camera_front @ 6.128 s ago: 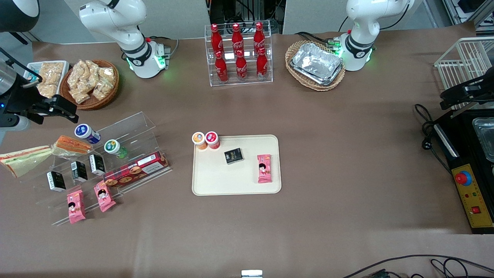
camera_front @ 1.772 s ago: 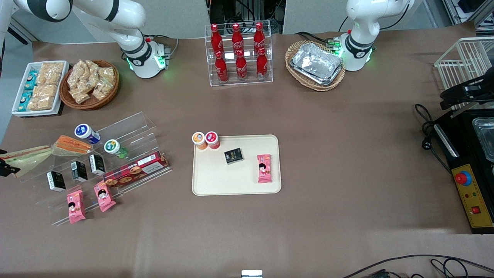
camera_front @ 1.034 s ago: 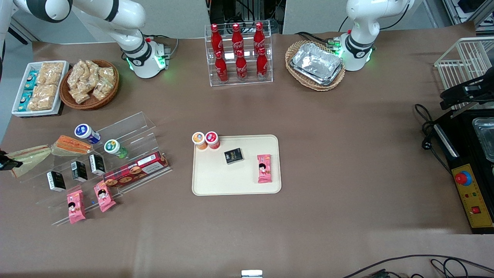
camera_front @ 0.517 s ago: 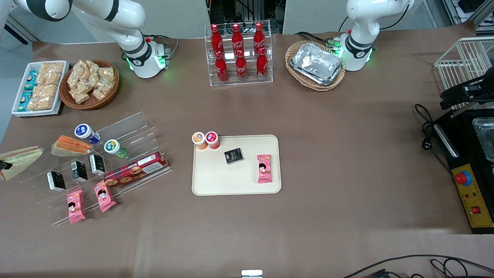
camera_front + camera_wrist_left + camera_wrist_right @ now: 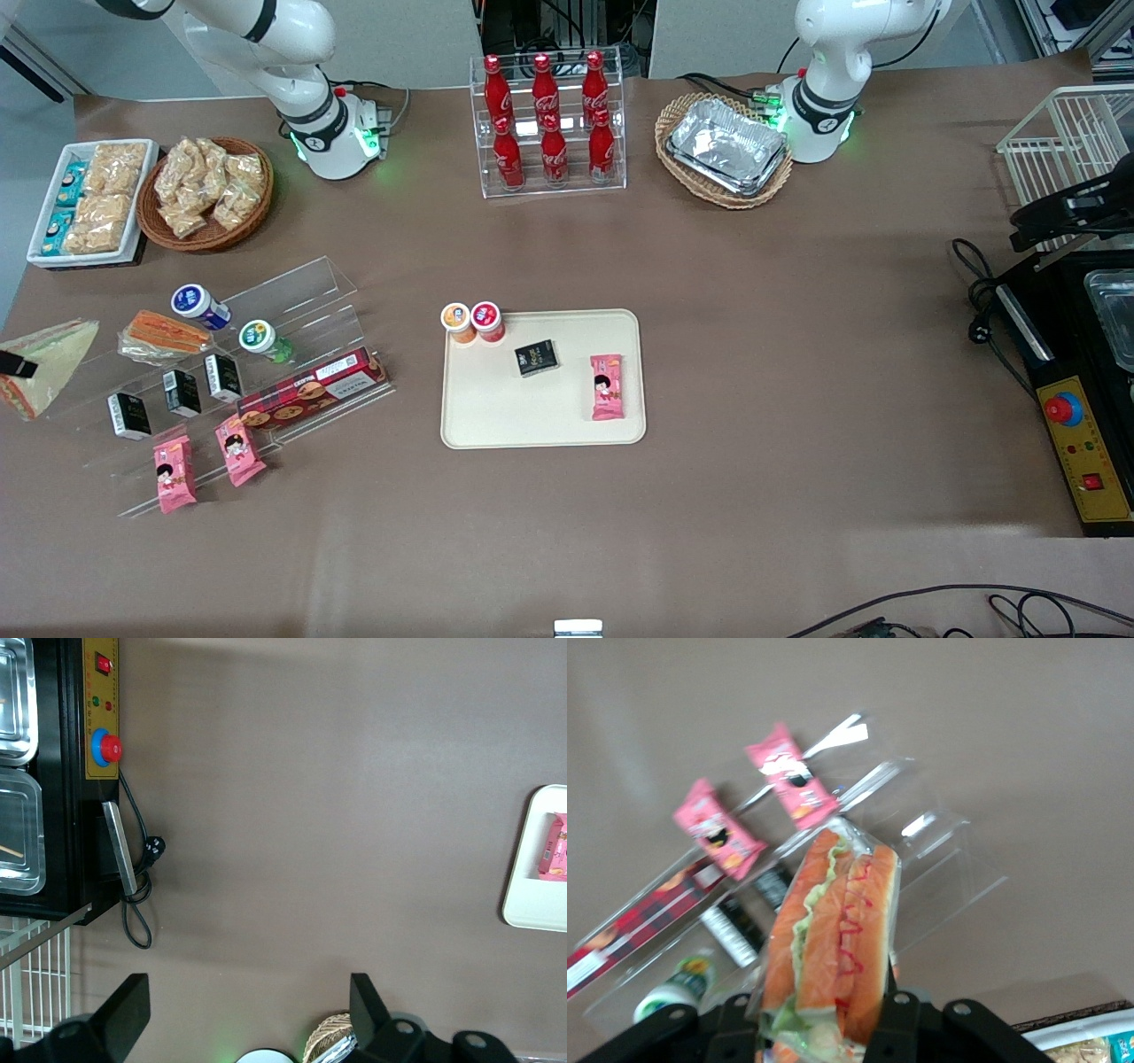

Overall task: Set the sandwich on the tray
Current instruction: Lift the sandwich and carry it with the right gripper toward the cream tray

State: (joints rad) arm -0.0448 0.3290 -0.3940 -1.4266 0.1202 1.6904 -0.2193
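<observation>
Only partly in frame, the tool [image 5: 828, 1014] clamped on the sandwich [image 5: 833, 943], well apart from the tray [image 5: 542, 416].

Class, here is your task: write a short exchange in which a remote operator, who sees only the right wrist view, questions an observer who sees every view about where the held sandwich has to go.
Operator: I see the sandwich clamped in the hand, above a clear shelf. Where is the tray?
Observer: The tray lies mid-table, toward the parked arm's end from the sandwich.
Operator: Is anything on it?
Observer: Yes, a black packet and a pink snack lie on it.
Operator: Where is there room?
Observer: The strip of the tray nearest the front camera is bare.
</observation>
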